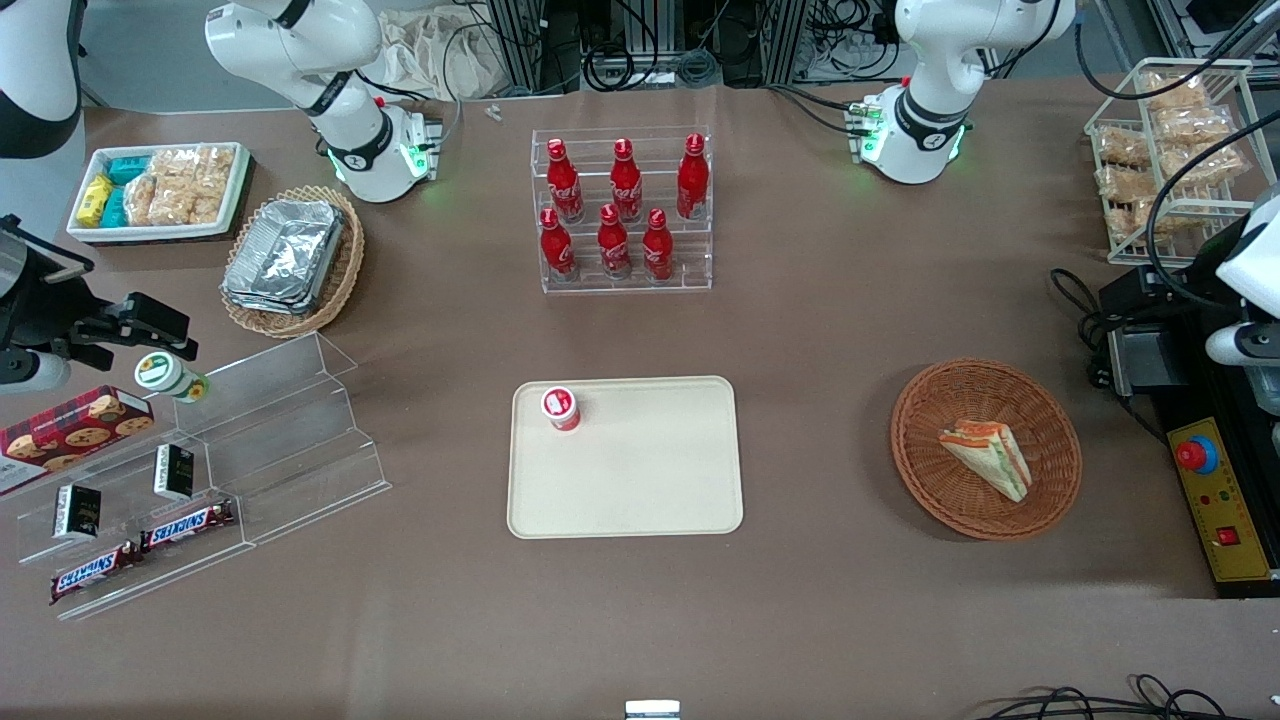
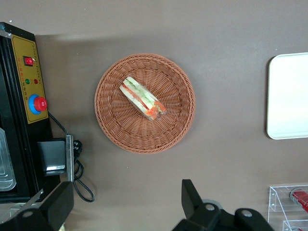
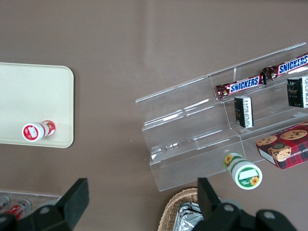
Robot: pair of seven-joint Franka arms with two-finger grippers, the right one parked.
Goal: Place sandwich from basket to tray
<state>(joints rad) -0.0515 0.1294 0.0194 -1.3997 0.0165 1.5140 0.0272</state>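
Now the sandwich (image 2: 142,98) is lying inside the basket (image 2: 115,130), well apart from the tray (image 2: 288,96); the gripper (image 2: 126,204) is hovering beside the basket, fingers spread wide.

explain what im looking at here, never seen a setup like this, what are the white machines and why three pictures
The white machines are robot arms bolted to a brown table. One picture looks down on the whole table from the front; the other two come from cameras on the arms' wrists, so the dark prongs at their edges are gripper fingers.

The working arm's gripper hangs above the table beside a round wicker basket, fingers open, holding nothing. In the basket lies a sandwich wedge. It is meant to go onto the cream tray mid-table, where a small red-and-white cup already stands in one corner.

Also on the table: a clear rack of red bottles, a stepped clear stand with Snickers bars, a box of cookies, and foil containers in another basket.
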